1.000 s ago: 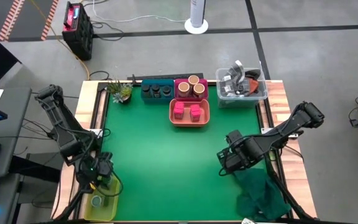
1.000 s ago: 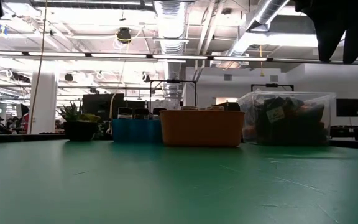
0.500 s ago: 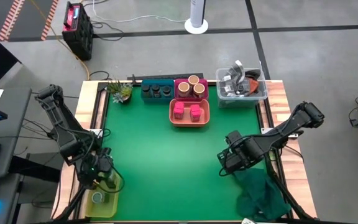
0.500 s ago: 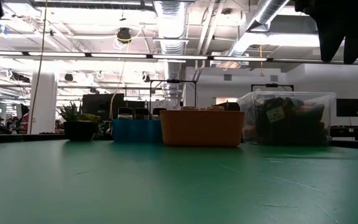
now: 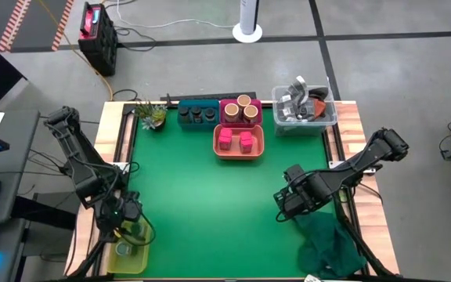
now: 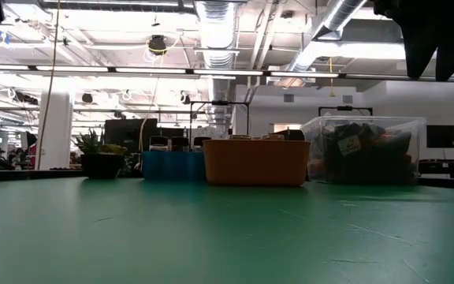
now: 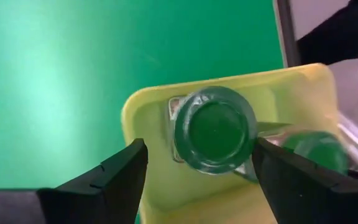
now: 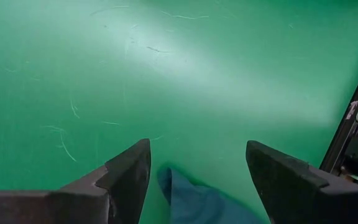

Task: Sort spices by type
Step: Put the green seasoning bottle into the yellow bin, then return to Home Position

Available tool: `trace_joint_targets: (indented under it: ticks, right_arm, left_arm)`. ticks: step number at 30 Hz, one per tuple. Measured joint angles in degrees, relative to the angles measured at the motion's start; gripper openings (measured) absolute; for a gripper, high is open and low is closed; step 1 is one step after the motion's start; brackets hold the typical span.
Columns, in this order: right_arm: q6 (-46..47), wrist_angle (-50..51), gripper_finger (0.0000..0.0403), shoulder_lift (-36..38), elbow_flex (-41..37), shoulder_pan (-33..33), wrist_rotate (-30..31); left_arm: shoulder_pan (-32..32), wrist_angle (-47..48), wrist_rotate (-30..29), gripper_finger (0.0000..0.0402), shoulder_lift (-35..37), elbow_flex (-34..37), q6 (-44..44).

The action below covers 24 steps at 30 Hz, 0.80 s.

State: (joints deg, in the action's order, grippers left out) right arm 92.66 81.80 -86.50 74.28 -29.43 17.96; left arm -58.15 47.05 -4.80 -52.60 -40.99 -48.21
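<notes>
My left gripper point(image 5: 128, 222) hangs open above the yellow tray point(image 5: 135, 262) at the table's near left corner. In the left wrist view its fingers stand on either side of a green-topped clear jar point(image 7: 215, 129) that stands upright in the tray point(image 7: 148, 106), with a gap on the left side only. A second green-topped jar point(image 7: 316, 152) stands beside it. Dark round jars point(image 5: 196, 114), tan-topped jars point(image 5: 242, 108) and pink boxes point(image 5: 236, 140) sit in trays at the far edge. My right gripper point(image 5: 290, 202) waits open over the mat point(image 8: 197, 148).
A clear tub of grey clutter point(image 5: 304, 106) stands at the far right corner and a small potted plant point(image 5: 153, 116) at the far left. A dark green cloth point(image 5: 327, 239) lies at the near right, its corner point(image 8: 197, 199) below my right gripper. The mat's middle point(image 5: 210, 196) is bare.
</notes>
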Motion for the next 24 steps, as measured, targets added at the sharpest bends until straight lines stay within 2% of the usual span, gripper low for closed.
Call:
trace_joint_targets:
  ticks: [6, 11, 16, 19, 24]
  right_arm:
    - [0.1, 0.0, 0.0292, 0.0, 0.0, 0.0, 0.0]
    - [0.3, 0.0, 0.0292, 0.0, 0.0, 0.0, 0.0]
    - [0.3, -2.0, 0.0292, 0.0, 0.0, 0.1, 0.0]
    - [-1.6, -6.7, 0.0292, 0.2, 0.0, 0.4, 0.3]
    - [-6.9, -15.3, 0.0292, 1.5, -0.1, 0.8, 5.4]
  left_arm:
    - [0.0, -3.7, 1.8, 0.0279, 0.0, 0.0, 0.2]
    - [0.0, -3.3, 4.6, 0.0279, 0.0, -0.4, -0.4]
    - [0.3, 0.6, 6.3, 0.0279, 0.1, -4.2, -0.2]
    - [1.5, 4.4, 3.4, 0.0279, 0.1, -7.4, 1.2]
    - [5.8, 9.9, -6.3, 0.0279, 0.1, -11.3, 1.8]
